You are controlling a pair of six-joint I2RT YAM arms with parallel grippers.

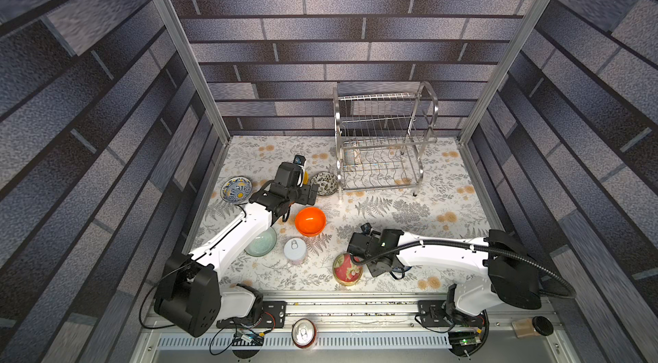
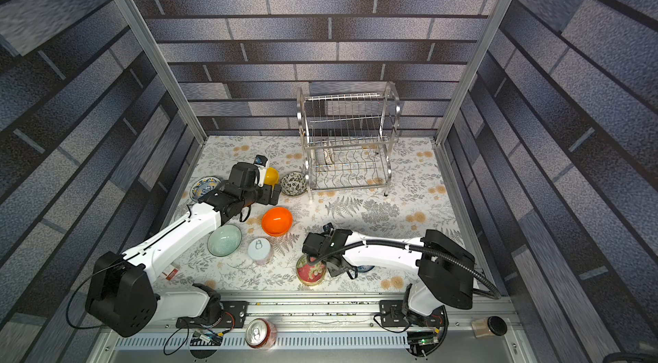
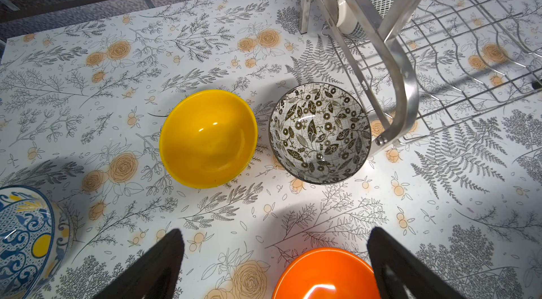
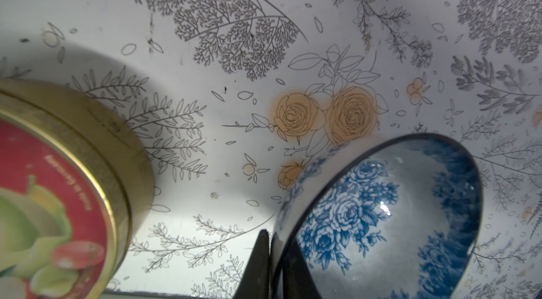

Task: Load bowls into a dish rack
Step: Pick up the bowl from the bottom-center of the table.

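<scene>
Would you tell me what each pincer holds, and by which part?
The right pincer grips the blue floral bowl by its rim; the left pincer is open, holding nothing.

This is a robotics lab test cell dressed up as a kitchen: brick-print wallpaper (image 1: 356, 30) hangs on bare aluminium posts (image 1: 183, 48), a flowered sheet (image 1: 391, 215) serves as the worktop, and two white robot arms (image 1: 235, 233) are bolted to a metal rail (image 1: 356, 308).
</scene>
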